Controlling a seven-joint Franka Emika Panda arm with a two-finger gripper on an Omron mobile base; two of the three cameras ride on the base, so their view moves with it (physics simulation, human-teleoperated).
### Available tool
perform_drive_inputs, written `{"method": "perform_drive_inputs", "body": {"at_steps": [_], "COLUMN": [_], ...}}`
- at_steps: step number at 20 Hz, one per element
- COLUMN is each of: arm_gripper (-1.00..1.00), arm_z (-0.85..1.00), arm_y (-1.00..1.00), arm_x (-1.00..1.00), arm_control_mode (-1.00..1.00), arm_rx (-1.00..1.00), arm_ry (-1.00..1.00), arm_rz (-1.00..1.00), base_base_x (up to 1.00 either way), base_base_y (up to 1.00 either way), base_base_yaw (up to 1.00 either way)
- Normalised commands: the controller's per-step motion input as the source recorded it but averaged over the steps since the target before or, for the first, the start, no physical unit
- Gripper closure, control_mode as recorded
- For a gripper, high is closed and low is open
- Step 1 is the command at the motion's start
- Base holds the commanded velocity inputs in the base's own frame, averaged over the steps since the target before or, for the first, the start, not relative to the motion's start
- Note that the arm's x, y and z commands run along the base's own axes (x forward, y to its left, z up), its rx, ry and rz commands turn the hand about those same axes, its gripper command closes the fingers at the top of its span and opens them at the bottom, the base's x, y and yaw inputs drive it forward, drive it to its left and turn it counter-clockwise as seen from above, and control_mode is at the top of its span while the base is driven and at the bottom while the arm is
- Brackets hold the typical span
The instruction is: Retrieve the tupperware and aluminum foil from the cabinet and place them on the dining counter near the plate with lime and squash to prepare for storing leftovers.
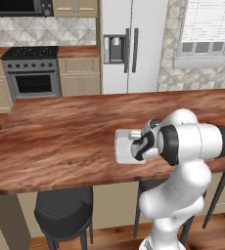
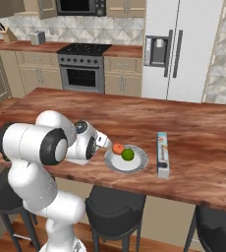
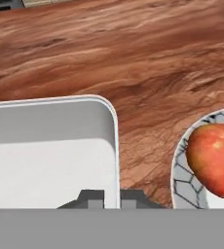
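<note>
The fingers (image 3: 112, 199) are pinched all the way down on the rim of the tupperware (image 3: 46, 151), one dark tip inside its wall and one outside, at the 6 o'clock edge of the hand view. The pale container sits flat on the counter (image 3: 133, 58), its rounded corner toward 12 o'clock. At 3 o'clock from that corner, with a strip of bare wood between, lies the plate (image 3: 179, 177) carrying the orange-red squash (image 3: 216, 158).

In the right base view the white arm reaches over the near edge of the counter (image 2: 183, 128); the plate (image 2: 139, 165) sits just past the wrist with the squash (image 2: 118, 148) and the lime (image 2: 128, 154) touching side by side on it. At 3 o'clock of the plate, near but apart, the aluminum foil (image 2: 162, 155) lies flat, its length running from 6 to 12 o'clock.

In the left base view the tupperware (image 1: 122, 146) shows partly behind the wrist, near the counter's front edge. Dark stools (image 1: 65, 210) stand below. Beyond the counter stand an oven range (image 2: 83, 66) and a white refrigerator (image 2: 179, 49)
</note>
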Motion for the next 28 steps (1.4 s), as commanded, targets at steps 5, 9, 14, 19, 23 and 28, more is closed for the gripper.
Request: {"method": "perform_drive_inputs", "body": {"at_steps": [5, 9, 14, 19, 23, 28], "arm_gripper": [1.00, 1.00, -1.00, -1.00, -1.00, -1.00], "arm_z": [-0.37, -0.28, -0.02, 0.50, 0.67, 0.97], "arm_y": [-0.30, -0.37, -0.55, -0.73, -0.66, -0.48], "arm_x": [0.47, 0.52, 0.63, -0.08, -0.59, -0.59], "arm_control_mode": [-1.00, -1.00, -1.00, -1.00, -1.00, -1.00], "arm_rx": [0.08, 0.08, 0.11, 0.12, 0.08, 0.05], "arm_ry": [0.00, 0.00, -0.03, -0.01, -0.02, 0.00], "arm_rz": [0.00, 0.00, 0.00, 0.00, 0.01, 0.00], "base_base_x": [0.00, 0.00, 0.00, 0.00, 0.00, 0.00], "base_base_y": [0.00, 0.00, 0.00, 0.00, 0.00, 0.00], "base_base_yaw": [0.00, 0.00, 0.00, 0.00, 0.00, 0.00]}}
